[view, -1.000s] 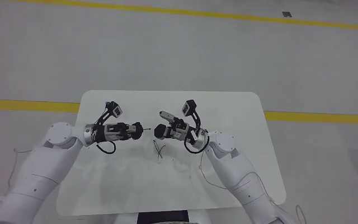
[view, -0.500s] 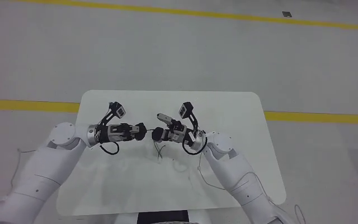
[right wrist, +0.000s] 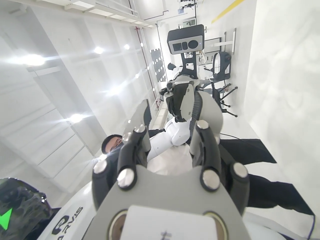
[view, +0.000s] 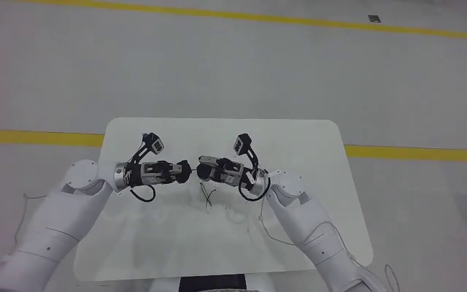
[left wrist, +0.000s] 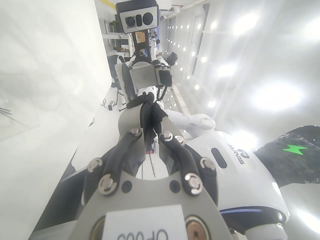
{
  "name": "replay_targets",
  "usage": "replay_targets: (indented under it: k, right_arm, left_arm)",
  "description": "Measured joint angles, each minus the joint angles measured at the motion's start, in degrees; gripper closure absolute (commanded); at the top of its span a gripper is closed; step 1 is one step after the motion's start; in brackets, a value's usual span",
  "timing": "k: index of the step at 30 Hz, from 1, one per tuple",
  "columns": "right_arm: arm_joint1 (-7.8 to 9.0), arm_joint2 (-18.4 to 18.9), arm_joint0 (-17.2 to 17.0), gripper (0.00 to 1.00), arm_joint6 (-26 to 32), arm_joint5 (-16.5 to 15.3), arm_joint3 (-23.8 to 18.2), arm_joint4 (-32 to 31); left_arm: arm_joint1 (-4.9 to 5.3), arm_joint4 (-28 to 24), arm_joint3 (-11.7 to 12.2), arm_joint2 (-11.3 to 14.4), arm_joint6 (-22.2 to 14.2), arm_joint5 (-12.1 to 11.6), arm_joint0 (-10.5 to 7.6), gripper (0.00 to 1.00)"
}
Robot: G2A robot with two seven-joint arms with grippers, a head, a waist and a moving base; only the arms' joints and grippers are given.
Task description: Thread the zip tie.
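My left gripper point(view: 184, 171) hovers over the middle of the white table point(view: 306, 146), shut on a thin black zip tie point(view: 193, 172). In the left wrist view the tie's strip point(left wrist: 151, 161) runs back between the closed black pads point(left wrist: 147, 116). My right gripper point(view: 203, 168) faces it tip to tip, almost touching. In the right wrist view my right gripper point(right wrist: 172, 116) is open, its fingers point(right wrist: 140, 118) standing apart on either side of the left gripper's black tip point(right wrist: 178, 106). Where the tie's free end lies between the two tips is hidden.
A few loose black zip ties point(view: 209, 196) lie crossed on the table just in front of the grippers; their ends point(left wrist: 5, 111) appear in the left wrist view. The table has bare surface on all sides of the arms.
My right gripper has moved left until its tip meets the left gripper, and its fingers have drawn closer together. My left gripper shifted slightly right early on, then held still.
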Motion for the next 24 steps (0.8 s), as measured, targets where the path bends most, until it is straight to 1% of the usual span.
replay_targets:
  k: [6, 8, 9, 11, 14, 22, 24]
  right_arm:
    - [0.32, 0.5, 0.3, 0.80, 1.7, 0.3, 0.3, -0.6]
    - [0.40, 0.6, 0.4, 0.78, 2.1, 0.4, 0.4, -0.8]
    - [0.43, 0.6, 0.4, 0.79, 2.2, 0.5, 0.4, -0.9]
    - [0.50, 0.6, 0.5, 0.78, 2.7, 0.6, 0.5, -1.0]
    - [0.57, 0.5, 0.6, 0.82, 3.4, 0.7, 0.6, -1.2]
    - [0.70, 0.2, 0.8, 0.82, 4.3, 0.4, 0.7, -1.5]
    - [0.73, 0.1, 0.8, 0.84, 4.4, 0.3, 0.7, -1.5]
  left_arm:
    - [0.00, 0.0, 0.0, 0.0, 0.0, 0.0, 0.00, 1.00]
    - [0.00, 0.0, 0.0, 0.0, 0.0, 0.0, 0.00, 1.00]
    - [0.00, 0.0, 0.0, 0.0, 0.0, 0.0, 0.00, 1.00]
    - [0.00, 0.0, 0.0, 0.0, 0.0, 0.0, 0.00, 1.00]
    - [0.00, 0.0, 0.0, 0.0, 0.0, 0.0, 0.00, 1.00]
    - [0.00, 0.0, 0.0, 0.0, 0.0, 0.0, 0.00, 1.00]
    - [0.00, 0.0, 0.0, 0.0, 0.0, 0.0, 0.00, 1.00]
